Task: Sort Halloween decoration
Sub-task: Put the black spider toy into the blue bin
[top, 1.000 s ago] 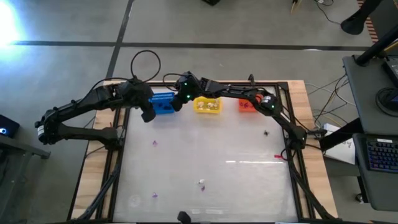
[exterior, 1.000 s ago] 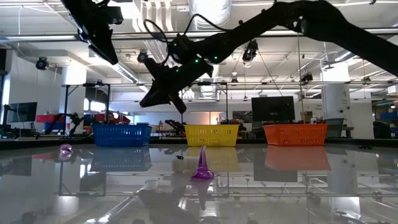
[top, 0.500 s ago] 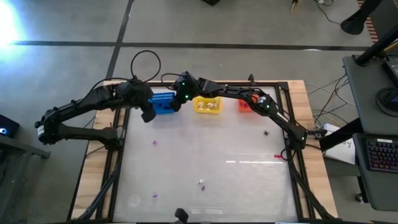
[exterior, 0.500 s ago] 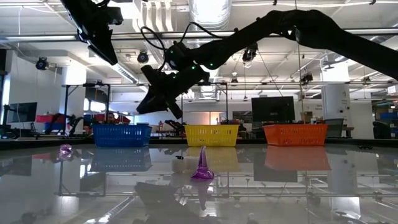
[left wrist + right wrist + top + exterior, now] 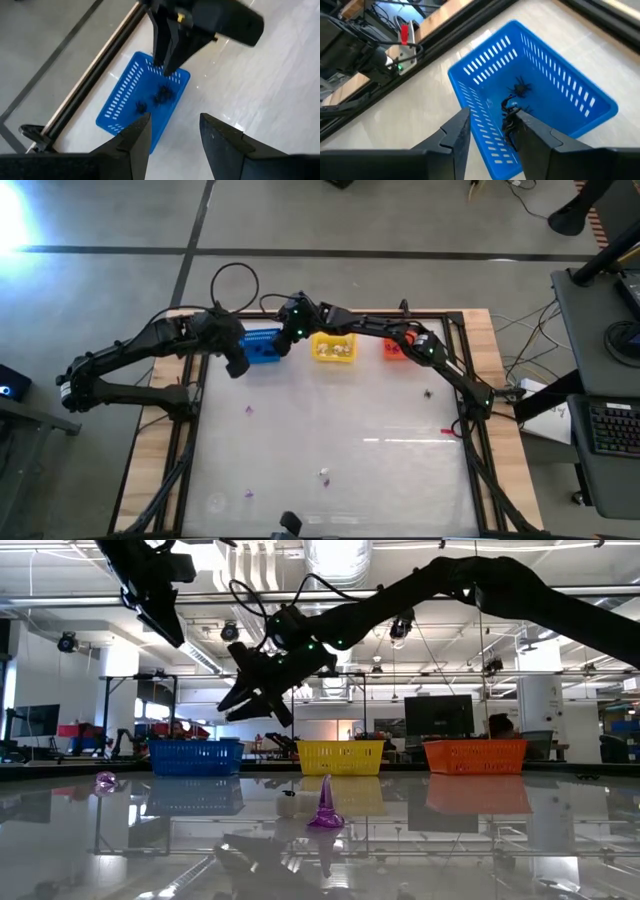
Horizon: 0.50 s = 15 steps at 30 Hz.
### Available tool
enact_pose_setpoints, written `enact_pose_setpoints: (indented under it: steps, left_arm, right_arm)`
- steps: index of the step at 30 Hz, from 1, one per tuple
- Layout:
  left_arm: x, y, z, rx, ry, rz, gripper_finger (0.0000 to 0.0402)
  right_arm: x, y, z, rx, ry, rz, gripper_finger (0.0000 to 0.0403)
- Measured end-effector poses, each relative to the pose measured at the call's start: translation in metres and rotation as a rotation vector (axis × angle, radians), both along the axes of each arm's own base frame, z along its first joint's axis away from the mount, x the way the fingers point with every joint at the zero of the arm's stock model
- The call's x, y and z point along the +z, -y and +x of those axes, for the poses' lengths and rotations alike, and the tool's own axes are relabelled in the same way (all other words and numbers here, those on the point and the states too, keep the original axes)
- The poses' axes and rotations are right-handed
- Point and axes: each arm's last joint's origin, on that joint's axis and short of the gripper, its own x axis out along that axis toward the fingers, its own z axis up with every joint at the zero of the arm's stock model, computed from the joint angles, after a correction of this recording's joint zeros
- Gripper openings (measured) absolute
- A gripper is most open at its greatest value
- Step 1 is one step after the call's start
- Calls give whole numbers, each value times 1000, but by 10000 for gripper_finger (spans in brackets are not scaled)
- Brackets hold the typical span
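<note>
My right gripper (image 5: pixel 285 347) (image 5: pixel 492 132) hangs open just above the blue basket (image 5: pixel 262 345) (image 5: pixel 485 60). A few black trinkets (image 5: pixel 520 90) (image 5: pixel 162 94) lie on the basket's floor, below the open fingers. My left gripper (image 5: pixel 237 367) (image 5: pixel 175 132) is open and holds nothing; it hovers above the table by the blue basket's near left corner. Other decorations lie loose on the table: a purple one (image 5: pixel 249 411), a purple cone (image 5: pixel 325 805), a white one (image 5: pixel 324 474) and a black one (image 5: pixel 428 393).
A yellow basket (image 5: pixel 333 348) and an orange-red basket (image 5: pixel 396 350) stand in a row with the blue one along the far edge. A small red object (image 5: pixel 447 432) lies near the right edge. The middle of the table holds only scattered trinkets.
My right gripper has opened above the blue basket, after drifting a little toward the table's left.
</note>
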Motion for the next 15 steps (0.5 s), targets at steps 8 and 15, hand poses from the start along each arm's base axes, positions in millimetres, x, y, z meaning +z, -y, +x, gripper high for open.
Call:
enact_pose_setpoints:
  steps: [8, 15]
  left_arm:
    - [-2, 1, -2, 4, -23, -14, 150]
    - [-2, 1, -2, -4, -28, -11, 150]
  right_arm:
    - [5, 1, 1, 1, 11, -24, 130]
    - [7, -1, 2, 22, 20, -126, 113]
